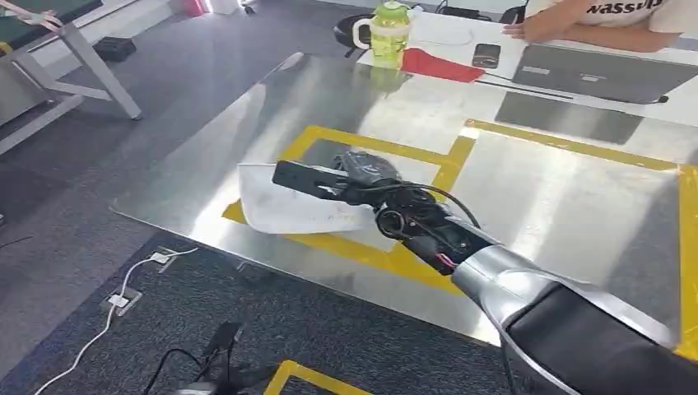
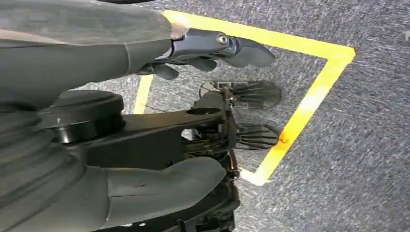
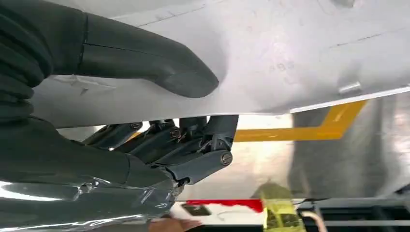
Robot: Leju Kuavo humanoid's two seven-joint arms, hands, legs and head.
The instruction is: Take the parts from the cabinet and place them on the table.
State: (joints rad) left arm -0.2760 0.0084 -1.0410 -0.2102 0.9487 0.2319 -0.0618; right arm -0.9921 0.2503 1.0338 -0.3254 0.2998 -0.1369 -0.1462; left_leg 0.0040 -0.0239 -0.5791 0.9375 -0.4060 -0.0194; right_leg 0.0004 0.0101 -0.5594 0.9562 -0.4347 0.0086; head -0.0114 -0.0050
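Now white part (image 1: 284,202) in right hand (image 1: 362,177).

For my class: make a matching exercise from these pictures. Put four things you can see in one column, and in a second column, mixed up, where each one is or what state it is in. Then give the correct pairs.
Things
1. white part
2. green bottle
3. left hand
4. yellow tape

Places or states
A. hangs above the grey carpet, holding nothing
B. stuck flat on the metal table, marking out boxes
C. held by the right hand over the table's near edge
D. stands upright beyond the metal table's far edge, next to a red cloth

Pairs: 1-C, 2-D, 3-A, 4-B
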